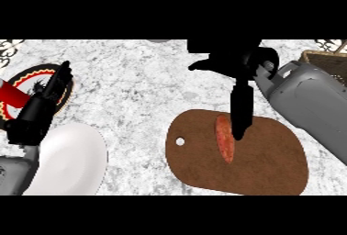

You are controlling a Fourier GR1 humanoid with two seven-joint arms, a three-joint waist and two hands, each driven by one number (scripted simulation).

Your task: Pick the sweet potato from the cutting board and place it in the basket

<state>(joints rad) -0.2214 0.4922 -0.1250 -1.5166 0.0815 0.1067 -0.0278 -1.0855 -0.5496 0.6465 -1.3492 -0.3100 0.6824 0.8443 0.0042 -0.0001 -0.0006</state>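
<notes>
Kitchen: marble counter (136, 82), cutting board (264, 165)

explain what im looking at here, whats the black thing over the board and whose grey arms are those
This is one view from a humanoid robot's head, looking steeply down at a marbled kitchen counter. The grey arms are its own. The black thing is its right hand, fingers reaching down beside an orange sweet potato on a brown cutting board; it does not hold it yet. The left hand rests at the left, above a white plate and a patterned plate. A wicker basket shows at the upper right.
</notes>
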